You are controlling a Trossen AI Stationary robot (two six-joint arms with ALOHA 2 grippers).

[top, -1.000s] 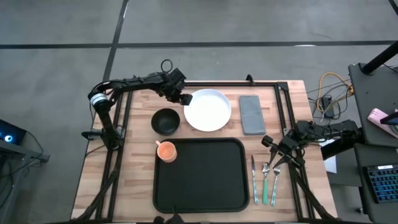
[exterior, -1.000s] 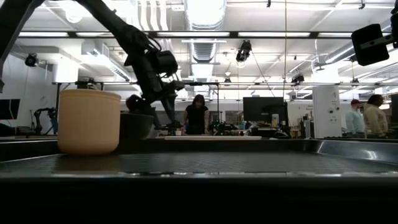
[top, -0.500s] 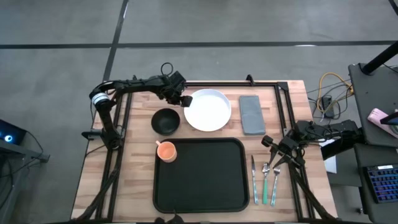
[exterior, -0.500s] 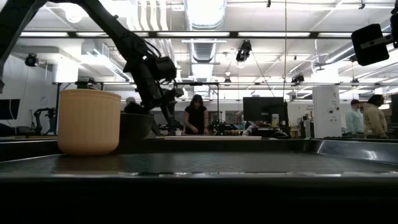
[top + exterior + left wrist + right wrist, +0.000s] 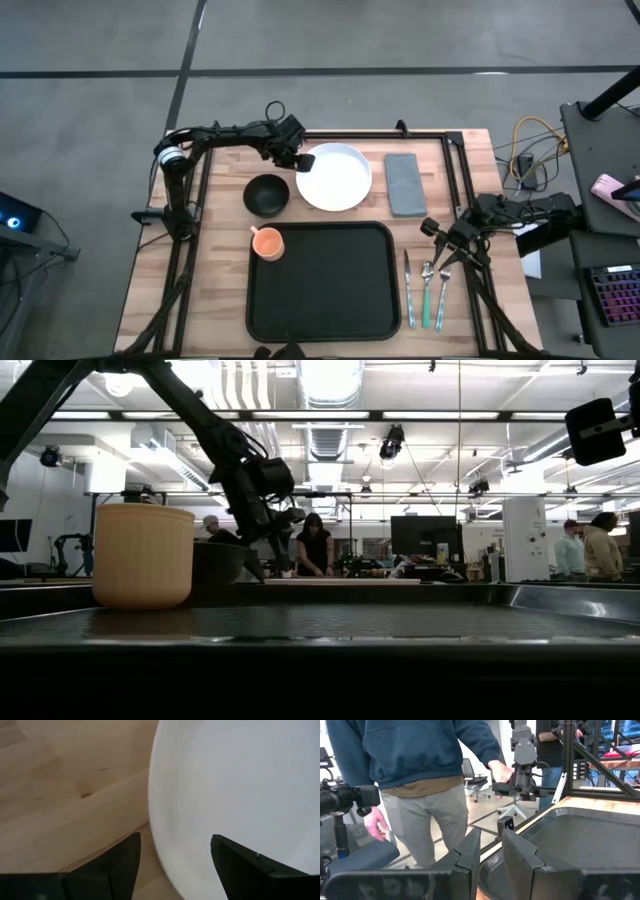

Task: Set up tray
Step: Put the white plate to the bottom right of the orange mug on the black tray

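A: High view. Black tray (image 5: pixel 322 281) flat on the bench (image 5: pixel 210 260), near the front edge, midway across. Orange cup (image 5: pixel 266 242) on the tray's far left corner. Black bowl (image 5: pixel 266 194) beyond the cup. White plate (image 5: pixel 334 177) beside the bowl, grey napkin (image 5: pixel 404 184) further right. Cutlery (image 5: pixel 425 290) in a row just right of the tray.

B: Arms, same view?

A: Left tool (image 5: pixel 300 161) at the plate's left rim, reaching in from the bench's far left corner. Right tool (image 5: pixel 437 236) raised at the right side of the bench, just beyond the cutlery handles, well apart from the plate.

B: Low view?

A: Tray surface (image 5: pixel 330 622) across the foreground, raised rim visible at the right. Cup (image 5: pixel 143 555) tall at the left, bowl (image 5: pixel 218 561) behind it. Left tool (image 5: pixel 262 568) pointing down to the bench just beyond the bowl. People in the room behind.

B: Left wrist view?

A: Fingers (image 5: pixel 120 867) spread, one over bare wood, the other over the plate (image 5: pixel 235 785), rim edge between them. Nothing pinched.

B: Right wrist view?

A: Fingers (image 5: pixel 517 855) close together with a narrow gap, nothing between them. Tray (image 5: pixel 570 840) ahead of the tool. A person in a blue hooded top standing beyond the bench edge.
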